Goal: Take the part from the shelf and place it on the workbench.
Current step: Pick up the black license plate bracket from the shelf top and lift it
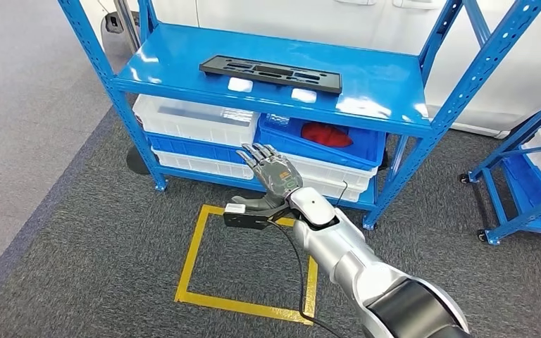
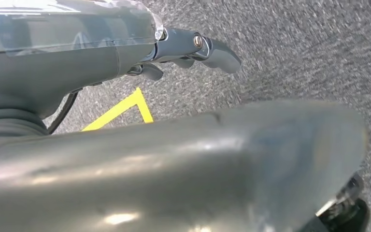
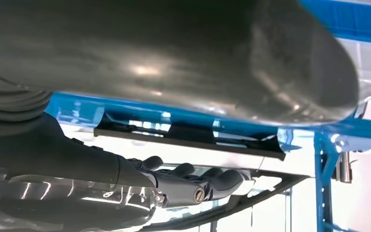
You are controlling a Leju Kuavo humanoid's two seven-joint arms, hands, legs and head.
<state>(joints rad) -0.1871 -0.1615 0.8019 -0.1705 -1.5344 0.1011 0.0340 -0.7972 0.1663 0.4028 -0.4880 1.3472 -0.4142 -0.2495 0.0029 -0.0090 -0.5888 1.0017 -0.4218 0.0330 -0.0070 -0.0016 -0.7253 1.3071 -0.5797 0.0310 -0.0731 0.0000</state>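
Observation:
The part is a long flat black plate (image 1: 270,74) with cut-outs, lying on the top board of the blue shelf (image 1: 384,91). My right hand (image 1: 271,172) is raised in front of the shelf, above the level of the top board and short of the part, with its fingers stretched flat and apart and nothing in it. In the right wrist view the part (image 3: 188,137) lies beyond the fingers (image 3: 207,181) of the right hand (image 3: 183,183). My left hand (image 2: 183,46) hangs over the grey carpet, fingers loose, holding nothing.
On the shelf's lower level stand white bins (image 1: 190,120) and a blue bin (image 1: 366,151) with something red (image 1: 327,134) in it. A yellow taped square (image 1: 196,246) marks the carpet in front. A second blue rack (image 1: 528,176) stands at the right.

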